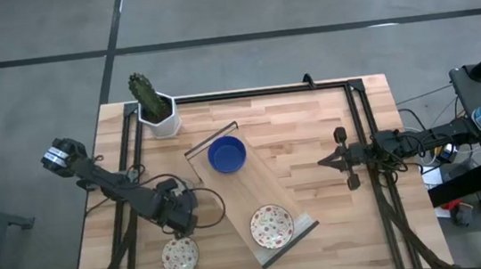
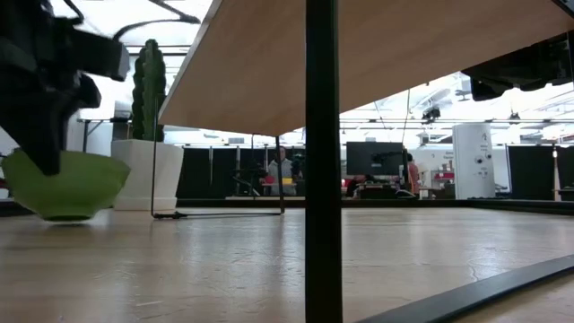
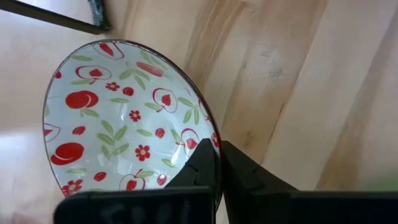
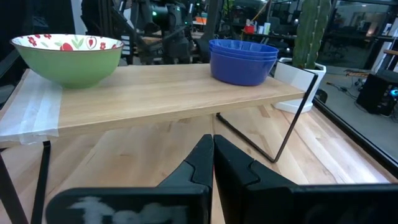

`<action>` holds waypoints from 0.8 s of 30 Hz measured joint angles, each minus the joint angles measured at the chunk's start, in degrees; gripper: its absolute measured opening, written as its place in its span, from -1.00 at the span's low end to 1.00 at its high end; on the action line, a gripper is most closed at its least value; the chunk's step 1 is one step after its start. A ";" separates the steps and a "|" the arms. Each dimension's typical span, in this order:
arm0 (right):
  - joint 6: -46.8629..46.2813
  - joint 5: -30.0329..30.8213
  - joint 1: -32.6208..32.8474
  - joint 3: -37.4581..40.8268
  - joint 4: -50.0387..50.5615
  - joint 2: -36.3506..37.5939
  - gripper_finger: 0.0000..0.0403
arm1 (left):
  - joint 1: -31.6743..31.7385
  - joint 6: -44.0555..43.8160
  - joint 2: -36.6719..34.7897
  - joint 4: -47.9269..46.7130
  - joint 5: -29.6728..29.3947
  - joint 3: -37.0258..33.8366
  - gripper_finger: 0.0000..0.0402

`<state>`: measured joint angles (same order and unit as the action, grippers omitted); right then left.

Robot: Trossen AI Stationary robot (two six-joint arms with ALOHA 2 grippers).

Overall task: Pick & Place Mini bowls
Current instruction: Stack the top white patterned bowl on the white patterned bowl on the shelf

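One floral mini bowl (image 1: 180, 256), white inside with red fruit and green outside, sits on the table near its near edge; it also shows in the low view (image 2: 65, 187). My left gripper (image 1: 182, 234) is shut on its far rim. A second floral bowl (image 1: 272, 226) and a stack of blue bowls (image 1: 226, 154) stand on a raised wooden shelf (image 1: 255, 191). My right gripper (image 1: 326, 159) is shut and touches nothing, over the table to the right of the shelf; its wrist view shows the floral bowl (image 4: 68, 57) and the blue stack (image 4: 242, 60) on the shelf. My left gripper (image 3: 217, 167) pinches the floral bowl's rim (image 3: 211, 134) on the bowl's far side, with one finger (image 3: 202, 169) inside the bowl and the other outside. The fingers come slanting down from the far side. In the low view the bowl's foot (image 2: 65, 216) appears to rest on the table.
A white hexagonal pot with a cactus (image 1: 156, 110) stands at the table's far left. The shelf stands on thin black wire legs (image 4: 289, 118) and runs slanting across the middle. A black frame (image 1: 361, 131) borders the table. Bare wood lies between the shelf and my right arm.
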<state>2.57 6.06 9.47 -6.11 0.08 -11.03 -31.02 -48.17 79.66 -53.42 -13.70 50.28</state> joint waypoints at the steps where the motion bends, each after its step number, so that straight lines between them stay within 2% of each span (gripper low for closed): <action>1: 0.00 0.00 -0.01 0.00 -0.01 0.00 -0.96 | -0.20 0.00 0.02 -0.92 -0.10 0.66 -0.98; 24: 0.00 0.00 0.00 0.00 -0.02 0.00 -0.96 | -7.48 -4.98 0.00 -7.39 -0.25 14.75 -0.98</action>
<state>2.57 6.06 9.47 -6.11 0.06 -11.03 -38.50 -53.15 79.66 -60.82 -13.96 65.04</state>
